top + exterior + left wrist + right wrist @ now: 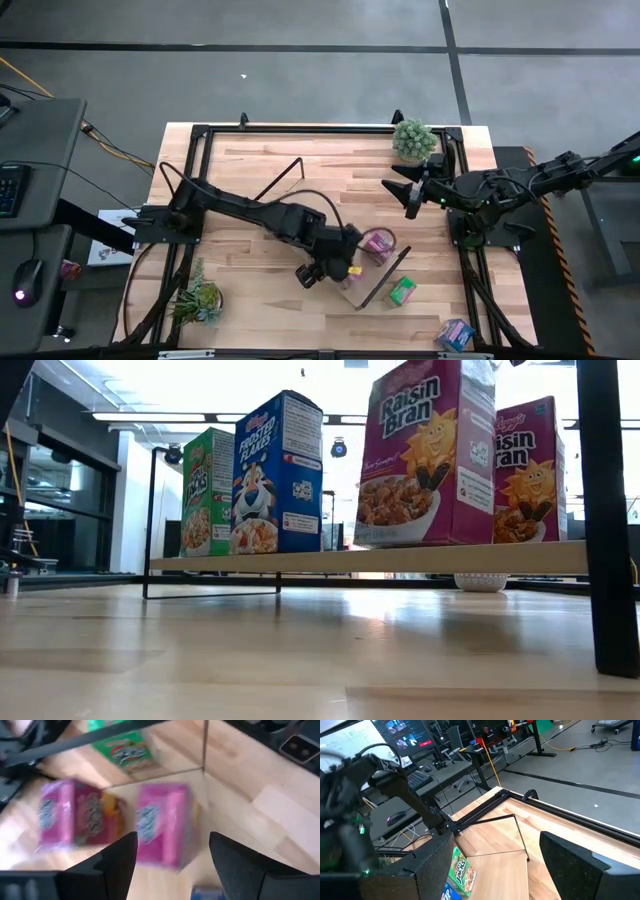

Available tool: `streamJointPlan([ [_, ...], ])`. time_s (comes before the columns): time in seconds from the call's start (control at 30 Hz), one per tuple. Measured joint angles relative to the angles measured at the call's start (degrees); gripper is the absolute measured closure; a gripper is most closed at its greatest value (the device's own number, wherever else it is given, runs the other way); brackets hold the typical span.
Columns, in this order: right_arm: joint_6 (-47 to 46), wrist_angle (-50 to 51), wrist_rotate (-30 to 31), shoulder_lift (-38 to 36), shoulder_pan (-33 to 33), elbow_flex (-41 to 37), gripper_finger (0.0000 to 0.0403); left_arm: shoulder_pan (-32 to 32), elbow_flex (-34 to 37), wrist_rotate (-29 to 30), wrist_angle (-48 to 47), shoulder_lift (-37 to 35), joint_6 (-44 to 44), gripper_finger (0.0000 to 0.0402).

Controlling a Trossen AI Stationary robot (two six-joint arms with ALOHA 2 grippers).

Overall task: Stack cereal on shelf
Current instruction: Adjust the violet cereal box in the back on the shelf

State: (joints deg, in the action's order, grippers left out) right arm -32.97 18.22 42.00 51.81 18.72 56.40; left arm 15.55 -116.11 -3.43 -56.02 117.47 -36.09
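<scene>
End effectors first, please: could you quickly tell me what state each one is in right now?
Left end effector: open, holding nothing, just above a pink cereal box.
Right end effector: open, empty.

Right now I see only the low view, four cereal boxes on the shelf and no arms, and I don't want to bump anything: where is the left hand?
Observer: The left hand hangs over the two pink boxes, the nearer one just beyond its fingers.
Operator: Is it gripping that box?
Observer: It looks not: the fingers are spread wider than the box.
Operator: And the right hand?
Observer: The right hand is open and empty, beside the potted plant near the table's right side.
</scene>
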Motion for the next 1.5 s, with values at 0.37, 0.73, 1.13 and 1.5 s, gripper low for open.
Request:
streamJointPlan([
  [0.37,-1.3,1.4,1.7,0.0,0.0,0.0,0.0114,-7.1,0.0,1.4,-0.3,-7.7,13.9,0.0167],
  [0.73,-7.0,8.9,-0.2,0.0,0.0,0.0,0.0114,-12.2,22.7,-1.6,20.2,-25.1,31.2,0.0359],
  [1.13,-30.7,35.1,-28.1,2.6,-8.1,0.0,0.0255,-9.5,66.3,16.9,60.3,-56.3,52.8,0.0398],
  [1.5,-19.4,37.5,-58.6,12.8,-16.6,0.0,0.0397,-8.0,72.0,23.5,66.3,-60.4,56.6,0.0401],
])
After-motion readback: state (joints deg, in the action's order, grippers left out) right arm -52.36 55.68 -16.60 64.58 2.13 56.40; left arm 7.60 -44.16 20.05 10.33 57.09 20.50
